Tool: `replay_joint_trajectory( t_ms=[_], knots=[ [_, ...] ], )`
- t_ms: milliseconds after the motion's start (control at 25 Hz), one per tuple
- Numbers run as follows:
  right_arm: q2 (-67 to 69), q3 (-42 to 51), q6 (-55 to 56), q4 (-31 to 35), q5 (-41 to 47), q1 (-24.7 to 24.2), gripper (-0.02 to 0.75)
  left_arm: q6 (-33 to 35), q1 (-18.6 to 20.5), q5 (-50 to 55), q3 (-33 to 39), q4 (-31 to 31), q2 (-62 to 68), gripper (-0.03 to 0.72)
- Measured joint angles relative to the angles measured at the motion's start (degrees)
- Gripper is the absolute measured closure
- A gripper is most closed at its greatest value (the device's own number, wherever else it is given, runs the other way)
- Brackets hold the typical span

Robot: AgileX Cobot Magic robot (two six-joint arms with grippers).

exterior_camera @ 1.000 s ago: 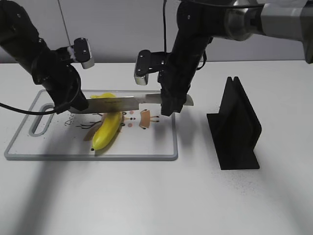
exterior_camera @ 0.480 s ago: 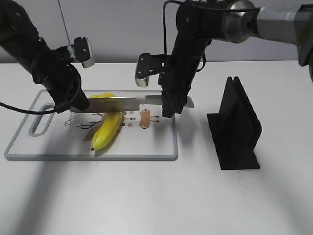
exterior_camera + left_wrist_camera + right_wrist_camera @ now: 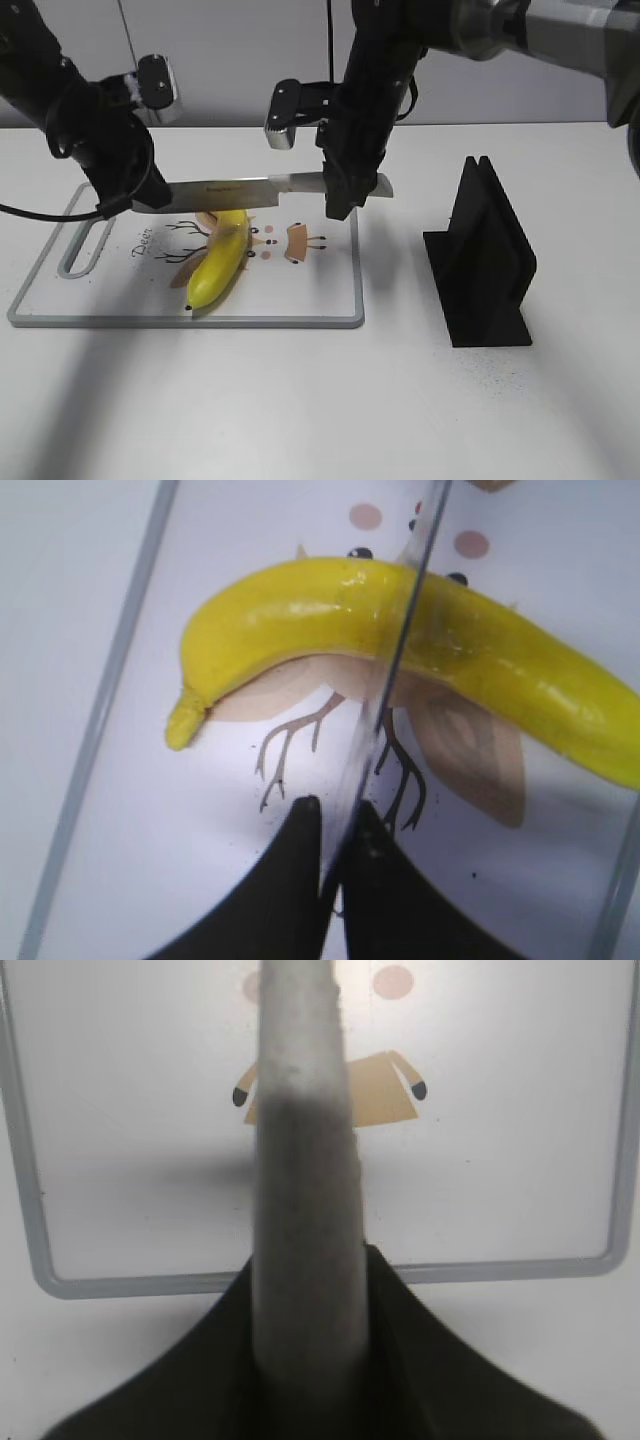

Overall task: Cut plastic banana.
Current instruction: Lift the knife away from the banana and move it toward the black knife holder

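A yellow plastic banana (image 3: 215, 265) lies on the white cutting board (image 3: 330, 295). A long kitchen knife (image 3: 240, 190) hangs level just above the banana's upper end. My left gripper (image 3: 128, 205) is shut on the blade's tip end. My right gripper (image 3: 340, 205) is shut on the grey handle (image 3: 303, 1160). In the left wrist view the blade (image 3: 395, 650) runs edge-on across the banana (image 3: 300, 610), out from my shut jaws (image 3: 338, 815). In the right wrist view the jaws (image 3: 305, 1290) clasp the handle above the board's edge (image 3: 300, 1278).
A black slotted knife stand (image 3: 485, 260) stands on the white table to the right of the board. The board carries a printed deer drawing (image 3: 290, 240) and a handle slot (image 3: 85, 250) at its left end.
Both arms have risen a little, lifting the knife up off the banana. The banana has stayed on the board.
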Motion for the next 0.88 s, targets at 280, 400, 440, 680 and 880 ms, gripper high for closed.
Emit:
replay_joint_trajectory(
  t_ms=[280, 400, 440, 680, 880],
  knots=[
    [-5.59, -0.38, 0.95, -0.16, 1.09, 0.0, 0.545, 0.0, -0.19, 0.52, 0.04, 0.19, -7.68, 0.646],
    [-7.98, -0.39, 2.28, -0.16, 2.11, 0.05, 0.54, -0.23, -0.11, 0.87, 0.04, -1.85, -10.42, 0.587],
    [-8.74, -0.33, 2.61, -0.11, 2.51, 0.05, 0.541, -0.54, 0.0, 0.91, 0.04, -2.94, -11.31, 0.546],
    [-13.73, 1.57, 5.3, 3.27, 1.69, 0.65, 0.554, -2.83, -0.29, 2.67, 0.04, -12.24, -16.13, 0.119],
    [-17.31, 6.77, 5.86, 1.84, 1.41, 0.65, 0.554, -3.31, -0.29, 2.87, 0.04, -14.99, -19.95, 0.008]
  ],
)
